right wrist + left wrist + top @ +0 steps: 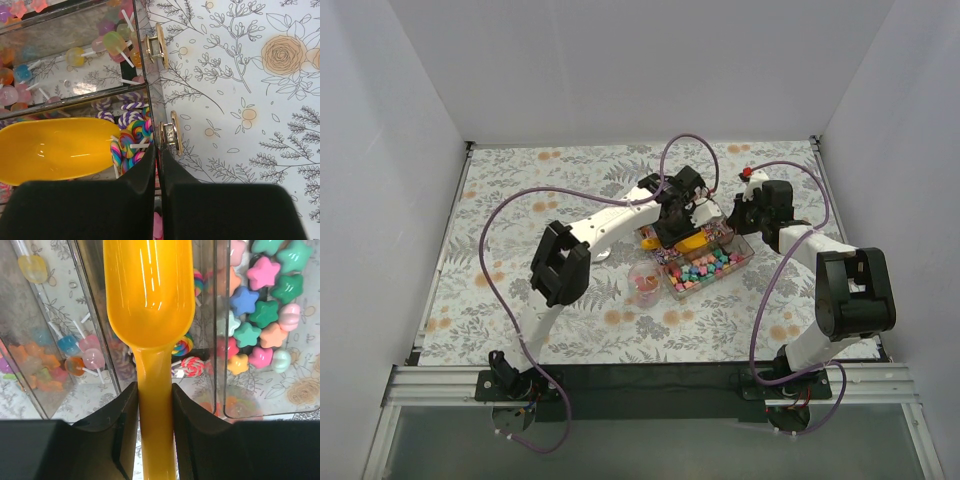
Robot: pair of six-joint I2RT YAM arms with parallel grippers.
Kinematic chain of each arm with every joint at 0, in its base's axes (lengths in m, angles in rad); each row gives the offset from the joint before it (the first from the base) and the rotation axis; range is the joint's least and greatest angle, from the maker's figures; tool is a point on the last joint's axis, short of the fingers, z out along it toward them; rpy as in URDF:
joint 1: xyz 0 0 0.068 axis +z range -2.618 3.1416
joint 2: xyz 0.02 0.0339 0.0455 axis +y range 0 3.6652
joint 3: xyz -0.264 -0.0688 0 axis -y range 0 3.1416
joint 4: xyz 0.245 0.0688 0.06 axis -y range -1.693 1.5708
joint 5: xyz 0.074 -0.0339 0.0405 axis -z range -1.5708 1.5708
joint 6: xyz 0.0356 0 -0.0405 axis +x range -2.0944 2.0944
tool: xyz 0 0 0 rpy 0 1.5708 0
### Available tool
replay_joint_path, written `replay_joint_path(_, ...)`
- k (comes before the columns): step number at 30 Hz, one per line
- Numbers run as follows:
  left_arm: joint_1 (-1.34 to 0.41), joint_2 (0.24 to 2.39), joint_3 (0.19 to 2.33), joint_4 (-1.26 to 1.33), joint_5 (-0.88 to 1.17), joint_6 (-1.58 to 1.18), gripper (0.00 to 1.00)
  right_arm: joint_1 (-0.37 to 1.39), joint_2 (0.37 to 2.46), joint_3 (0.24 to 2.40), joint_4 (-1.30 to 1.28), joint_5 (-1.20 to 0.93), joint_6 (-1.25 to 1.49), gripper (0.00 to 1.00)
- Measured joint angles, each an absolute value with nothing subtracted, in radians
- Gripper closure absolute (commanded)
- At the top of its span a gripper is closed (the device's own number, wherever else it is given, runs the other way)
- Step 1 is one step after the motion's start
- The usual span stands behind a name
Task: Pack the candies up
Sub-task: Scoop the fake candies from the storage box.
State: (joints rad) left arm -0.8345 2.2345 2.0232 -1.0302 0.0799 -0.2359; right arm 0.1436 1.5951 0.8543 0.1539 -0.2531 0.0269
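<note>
The candies (705, 268) lie in a clear compartment box (745, 256) at the table's middle. They are small star and round sweets in mixed colours (265, 295). My left gripper (155, 390) is shut on the handle of an orange scoop (150, 295), whose empty bowl hangs over the compartment of swirl lollipops (187, 357). My right gripper (158, 150) is shut on the box's thin side wall (150, 95), beside a gold latch (172, 132). In the right wrist view the scoop (55, 147) lies empty next to the swirl lollipops (131, 137).
A small clear cup (645, 283) with pink and red sweets stands just left of the box. Round lollipops on sticks (107, 42) fill another compartment. A second gold latch (157, 45) sits further along the wall. White walls enclose the flowered tablecloth (520, 200).
</note>
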Motion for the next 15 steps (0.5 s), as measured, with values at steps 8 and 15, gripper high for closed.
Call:
replay_joint_path(8,-0.896,2.392,2.330,-1.234,-0.042,-0.250,1.00,0.131,1.597,0.854,0.161,-0.233,0.023,0.99)
replay_joint_path(15,-0.903,2.291,2.115,-1.072,-0.037,-0.286,1.00,0.131,1.597,0.852,0.163,-0.231,0.024,0.99)
